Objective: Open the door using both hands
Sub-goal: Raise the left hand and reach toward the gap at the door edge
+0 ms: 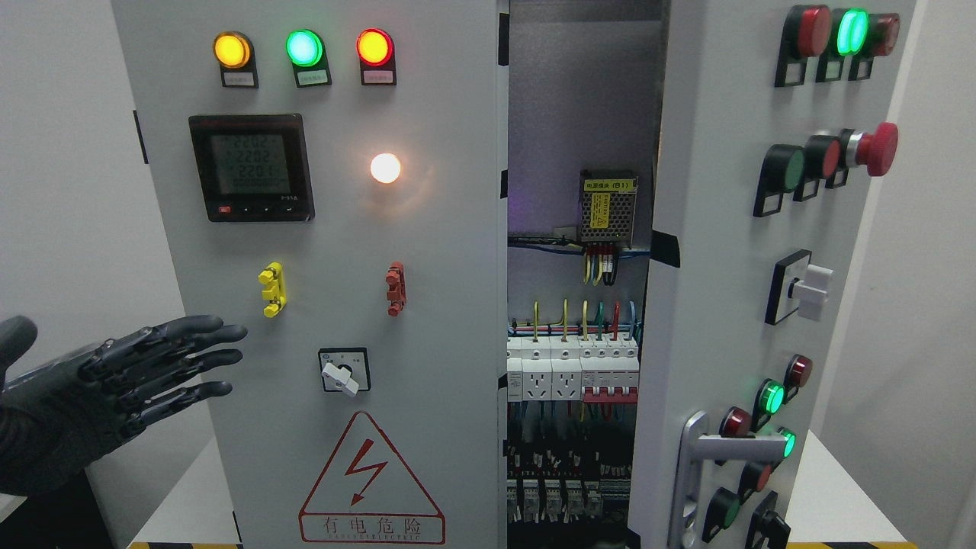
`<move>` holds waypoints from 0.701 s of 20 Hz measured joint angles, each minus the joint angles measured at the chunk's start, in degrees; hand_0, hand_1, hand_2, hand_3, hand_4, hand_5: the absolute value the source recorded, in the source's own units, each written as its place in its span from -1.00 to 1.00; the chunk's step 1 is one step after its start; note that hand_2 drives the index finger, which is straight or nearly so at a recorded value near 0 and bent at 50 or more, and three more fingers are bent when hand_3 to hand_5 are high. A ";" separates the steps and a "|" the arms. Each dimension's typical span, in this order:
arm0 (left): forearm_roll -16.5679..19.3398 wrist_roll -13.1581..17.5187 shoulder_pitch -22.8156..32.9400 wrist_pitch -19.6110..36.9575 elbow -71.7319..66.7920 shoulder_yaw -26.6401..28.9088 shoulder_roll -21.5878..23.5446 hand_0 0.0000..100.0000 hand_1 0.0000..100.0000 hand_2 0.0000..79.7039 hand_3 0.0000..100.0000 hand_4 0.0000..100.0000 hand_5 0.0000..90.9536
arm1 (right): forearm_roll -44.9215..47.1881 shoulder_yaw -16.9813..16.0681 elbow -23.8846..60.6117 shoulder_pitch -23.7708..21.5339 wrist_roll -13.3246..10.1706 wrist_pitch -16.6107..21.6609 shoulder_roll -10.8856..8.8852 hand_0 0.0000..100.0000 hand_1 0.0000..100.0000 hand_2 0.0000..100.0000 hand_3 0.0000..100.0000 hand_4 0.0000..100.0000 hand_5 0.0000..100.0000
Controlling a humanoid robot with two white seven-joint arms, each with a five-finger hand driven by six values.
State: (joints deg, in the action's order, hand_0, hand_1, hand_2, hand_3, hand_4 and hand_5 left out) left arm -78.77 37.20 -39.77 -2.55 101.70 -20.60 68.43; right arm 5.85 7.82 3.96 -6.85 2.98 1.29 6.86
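Electrical cabinet stands on a white surface (846, 496), filling most of the head view. Two doors. Left door (328, 305) sits closed or nearly so, face square to the camera, carrying three lit indicator lamps, a digital meter (252, 168), a rotary switch (339, 372) and a warning triangle. Right door (732, 290) is swung partway out, seen at a slant, its inner edge well apart from the left door; wiring and a row of breakers (572, 366) show in the gap between.

Left hand (152, 374) hovers at the left door's outer edge, low on the panel, fingers spread and straight, grasping nothing. Contact with the door cannot be told. Right hand not in view.

Handling, as a judgement: doors look like painted sheet metal, stiff, smooth and slippery to flat fingertips, moderately heavy with the fittings, swinging on hinges. Best hold on the right door is the metal lever handle (698, 473) near its lower edge. The left door shows no handle; its free inner edge beside the gap is the likely purchase. Keep fingers off the protruding buttons and the live wiring.
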 measured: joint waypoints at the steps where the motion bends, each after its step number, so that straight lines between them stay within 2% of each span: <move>1: -0.45 0.00 -3.07 -0.18 -0.31 -2.85 -0.27 -1.00 -1.00 -1.00 -1.00 -0.94 -1.00 | -0.01 0.00 0.00 0.00 -0.01 0.00 0.00 -0.79 -1.00 -1.00 -1.00 -1.00 -1.00; 4: -1.53 -0.01 -9.42 -0.43 -1.06 -9.73 -1.19 -1.00 -1.00 -1.00 -1.00 -0.94 -1.00 | -0.01 0.00 0.00 0.00 -0.01 0.00 0.00 -0.79 -1.00 -1.00 -1.00 -1.00 -1.00; 9: -3.43 -0.08 -15.47 -0.52 -1.93 -18.80 -2.51 -1.00 -1.00 -1.00 -1.00 -0.94 -1.00 | 0.01 0.00 0.00 0.00 -0.01 0.00 0.00 -0.79 -1.00 -1.00 -1.00 -1.00 -1.00; 14: -8.20 -0.12 -25.91 -0.67 -2.46 -29.72 -3.34 -1.00 -1.00 -1.00 -1.00 -0.94 -1.00 | 0.00 0.00 0.00 0.00 -0.01 0.00 0.00 -0.79 -1.00 -1.00 -1.00 -1.00 -1.00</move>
State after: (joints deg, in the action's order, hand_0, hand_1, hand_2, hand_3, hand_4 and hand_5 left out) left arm -86.96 37.08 -65.68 -3.22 99.25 -50.32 65.10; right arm 5.86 7.82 3.96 -6.86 2.98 1.29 6.86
